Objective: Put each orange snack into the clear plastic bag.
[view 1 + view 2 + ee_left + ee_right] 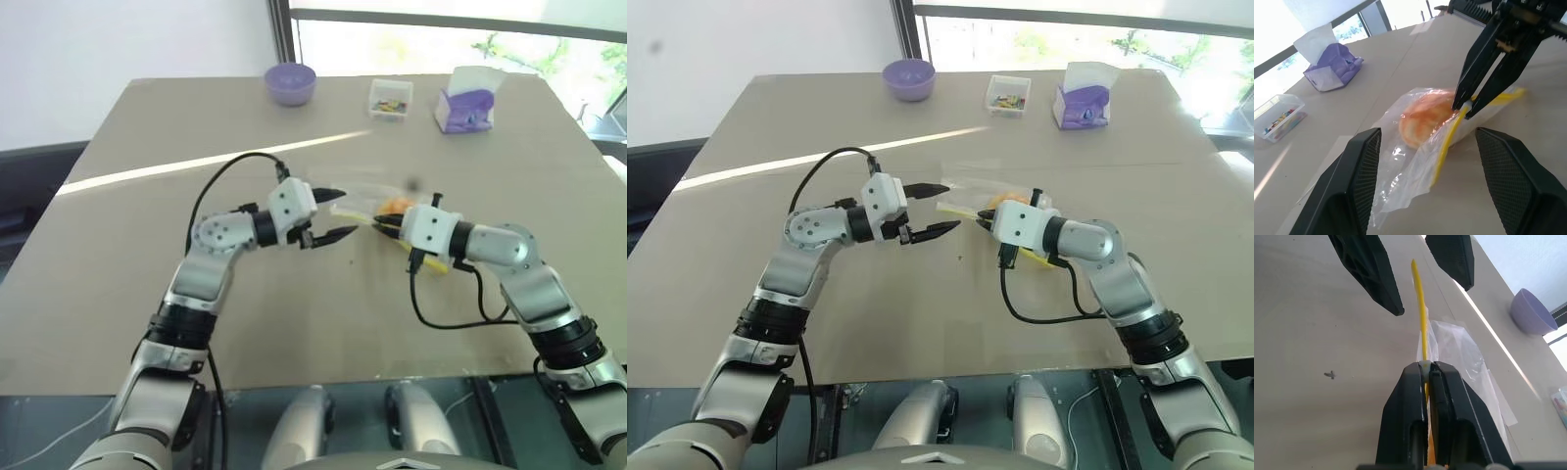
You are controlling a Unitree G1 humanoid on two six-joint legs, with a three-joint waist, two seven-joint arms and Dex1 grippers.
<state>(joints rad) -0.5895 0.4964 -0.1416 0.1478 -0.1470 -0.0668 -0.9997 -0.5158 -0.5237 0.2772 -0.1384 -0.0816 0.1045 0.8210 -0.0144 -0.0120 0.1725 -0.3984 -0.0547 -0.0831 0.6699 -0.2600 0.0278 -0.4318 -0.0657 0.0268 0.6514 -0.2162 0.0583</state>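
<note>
The clear plastic bag [1400, 166] lies in the middle of the table, and one orange snack [1422, 120] sits inside it. My right gripper [1425, 367] is shut on the bag's yellow seal strip [1447, 142] and holds that edge up off the table. Facing it from the left, my left gripper [345, 211] stands open with its fingers [1371, 269] on either side of the strip's free end. I see no contact between those fingers and the strip.
A purple bowl [290, 82], a small clear box of colourful bits [390, 99] and a purple-and-white carton [468, 101] stand along the table's far edge. A black cable [446, 313] loops below my right wrist.
</note>
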